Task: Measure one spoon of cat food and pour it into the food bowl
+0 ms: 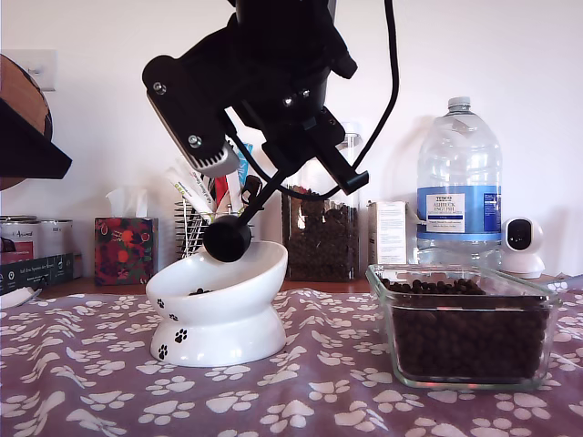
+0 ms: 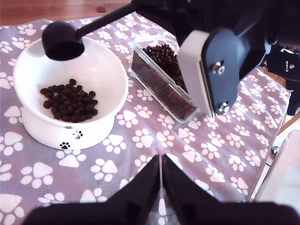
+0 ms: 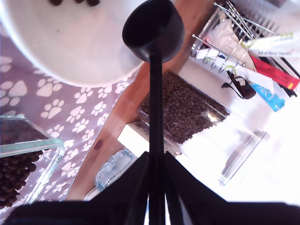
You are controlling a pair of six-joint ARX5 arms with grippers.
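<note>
Nearest, my first gripper (image 2: pixel 161 161) hangs over the paw-print cloth (image 1: pixel 301 401) with its jaws pressed together on nothing. Beyond it, cat food (image 2: pixel 69 101) lies in the food bowl (image 1: pixel 219 305). Over the bowl's far rim, my second gripper (image 3: pixel 157 161) grips the spoon (image 1: pixel 228 238) by its handle, its cup apparently tipped downward.

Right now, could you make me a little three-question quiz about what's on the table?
1. True or false: the bowl already has kibble in it.
2. Which of my hands holds the spoon: A first, B second?
3. Fill in: the spoon's cup hangs over the bowl's ____.

Key:
1. True.
2. B; my second hand is shut on its handle, while my first hand is shut on nothing.
3. Rim.
</note>
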